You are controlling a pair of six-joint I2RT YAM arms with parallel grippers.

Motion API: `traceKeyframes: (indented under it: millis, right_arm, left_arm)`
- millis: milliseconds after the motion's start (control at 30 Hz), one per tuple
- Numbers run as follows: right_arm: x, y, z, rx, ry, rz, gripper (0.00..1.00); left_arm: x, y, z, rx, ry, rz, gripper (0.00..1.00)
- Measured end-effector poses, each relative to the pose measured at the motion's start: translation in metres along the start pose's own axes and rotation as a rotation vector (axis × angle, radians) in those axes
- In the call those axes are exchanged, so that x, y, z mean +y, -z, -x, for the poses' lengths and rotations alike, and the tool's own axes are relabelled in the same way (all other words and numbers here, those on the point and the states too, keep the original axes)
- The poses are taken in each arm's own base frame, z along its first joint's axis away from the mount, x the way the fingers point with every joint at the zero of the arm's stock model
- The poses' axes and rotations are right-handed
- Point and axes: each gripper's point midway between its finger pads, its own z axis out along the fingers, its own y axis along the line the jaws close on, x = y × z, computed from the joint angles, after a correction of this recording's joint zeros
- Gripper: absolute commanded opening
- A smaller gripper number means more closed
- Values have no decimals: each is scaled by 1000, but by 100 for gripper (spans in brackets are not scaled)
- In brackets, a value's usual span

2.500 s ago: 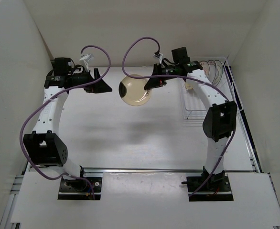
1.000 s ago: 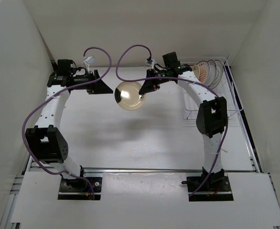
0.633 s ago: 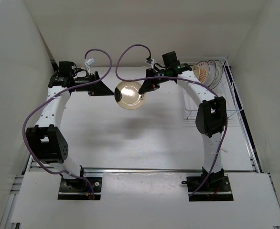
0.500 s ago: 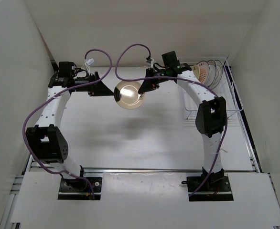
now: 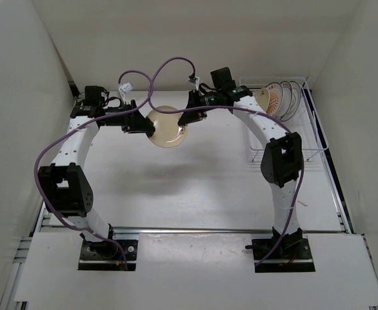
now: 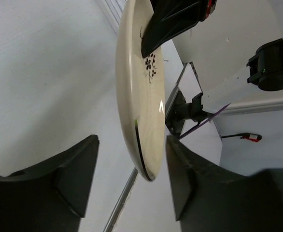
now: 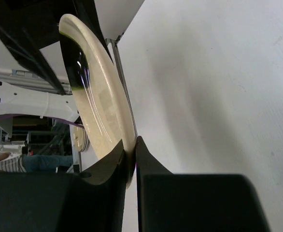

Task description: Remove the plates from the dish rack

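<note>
White table, plain white walls on three sides

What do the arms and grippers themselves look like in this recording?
Both the left arm and right arm are white tubular links joined by blocky black joint housings. A purple cable loops loosely along each arm. The left gripper and right gripper are black, with broad wedge-shaped fingers tapering to the tips.
</note>
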Motion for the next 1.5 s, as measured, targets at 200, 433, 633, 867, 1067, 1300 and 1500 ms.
traceKeyframes:
  millis: [200, 433, 633, 867, 1067, 1300, 1500]
  right_arm:
    - [5, -7, -1, 12, 0, 20, 0]
    - [3, -9, 1, 6, 15, 9, 3]
    - [-10, -5, -3, 3, 0, -43, 80]
    - [-40, 58, -14, -58, -47, -219, 82]
    - [-39, 125, -22, -152, 14, -396, 88]
    - [-43, 187, -57, -200, 3, -545, 100]
    - [-65, 257, -102, -215, -33, -736, 100]
  left_arm:
    - [5, -11, -4, 23, 4, 32, 11]
    - [21, -12, -3, 23, 33, 90, 10]
    - [47, -11, 5, -13, 65, 265, 10]
    - [82, 9, 28, -135, 183, 469, 10]
    - [143, 36, 58, -244, 328, 576, 10]
    - [240, 72, 80, -331, 463, 641, 10]
    - [288, 81, 94, -370, 495, 562, 10]
